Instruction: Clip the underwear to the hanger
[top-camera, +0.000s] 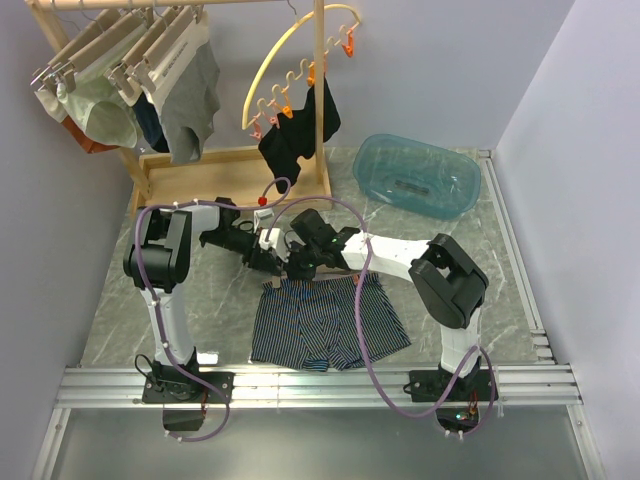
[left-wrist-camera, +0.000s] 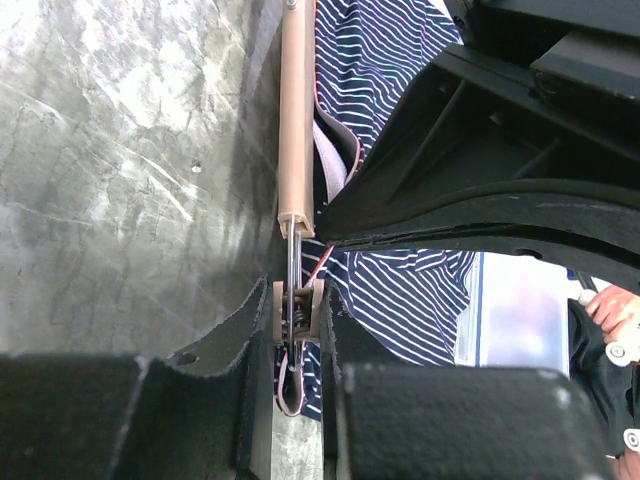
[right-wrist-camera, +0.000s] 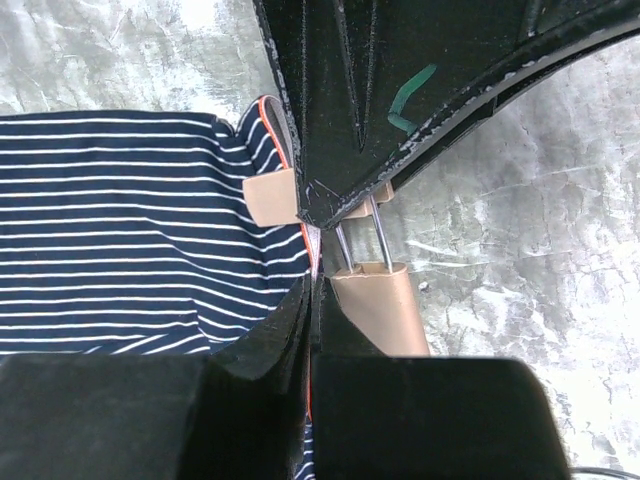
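Observation:
The underwear (top-camera: 325, 325), navy with pale pinstripes, lies flat on the table with its waistband toward the grippers. Both grippers meet at that waistband. In the left wrist view the pale wooden hanger (left-wrist-camera: 296, 110) runs up the frame. Its clip (left-wrist-camera: 298, 308) sits squeezed between the fingers of my left gripper (left-wrist-camera: 298, 320), and a loop of waistband (left-wrist-camera: 288, 385) hangs just under the clip. My right gripper (right-wrist-camera: 313, 290) is shut on the waistband edge of the underwear (right-wrist-camera: 120, 220), beside the hanger's bar end (right-wrist-camera: 380, 310) and its clip pad (right-wrist-camera: 270, 197). From above, the left gripper (top-camera: 262, 255) and right gripper (top-camera: 298, 262) hide most of the hanger.
A wooden rack (top-camera: 230, 160) at the back left holds several hangers with clothes (top-camera: 150, 80). A yellow arc with orange pegs (top-camera: 300, 70) carries a black garment (top-camera: 298, 135). A blue plastic basin (top-camera: 415, 175) stands at the back right.

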